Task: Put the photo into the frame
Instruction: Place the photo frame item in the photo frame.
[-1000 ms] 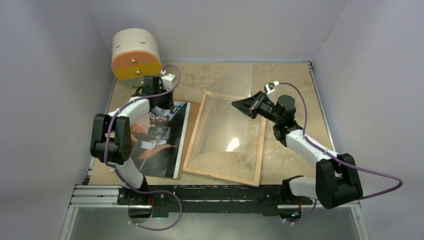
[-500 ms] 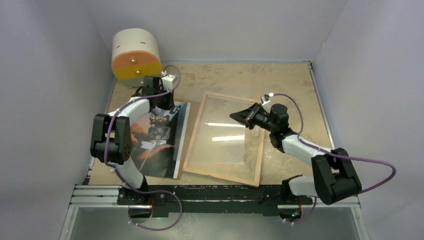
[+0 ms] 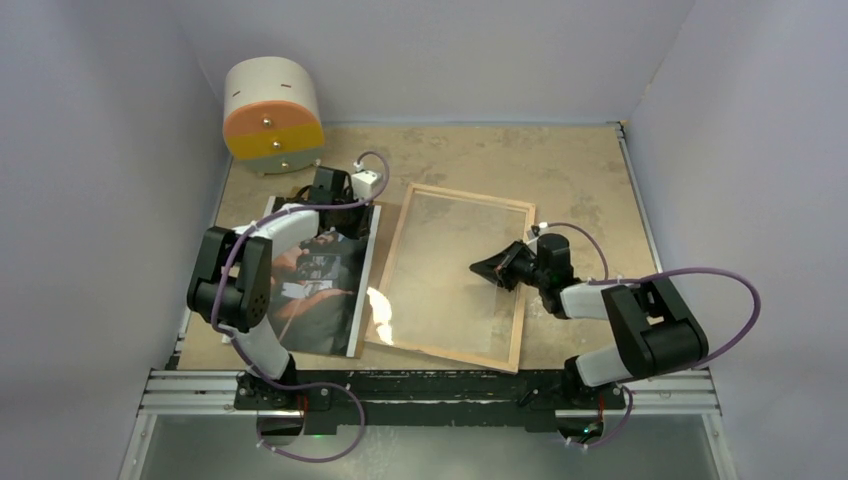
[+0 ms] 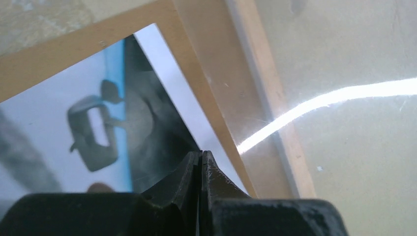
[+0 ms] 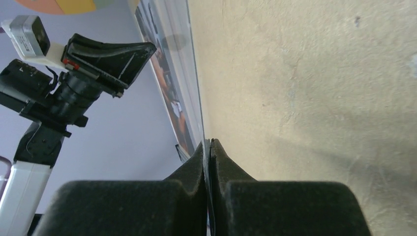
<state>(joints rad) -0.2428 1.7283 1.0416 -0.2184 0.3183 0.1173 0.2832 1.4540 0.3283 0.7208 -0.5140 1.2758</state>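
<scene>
Wooden-rimmed frame [image 3: 440,250] lies flat, long axis roughly near-to-far; photo [image 3: 320,290] parallel alongside.

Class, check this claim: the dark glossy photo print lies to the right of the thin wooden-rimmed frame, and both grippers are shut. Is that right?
No. The top external view shows the dark glossy photo print to the left of the thin wooden-rimmed frame, not the right. The left gripper and right gripper are indeed both shut.

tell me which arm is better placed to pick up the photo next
Left. The left gripper sits shut at the photo's far corner, beside the frame. The right gripper is across the frame, apparently pinching its clear pane.
</scene>
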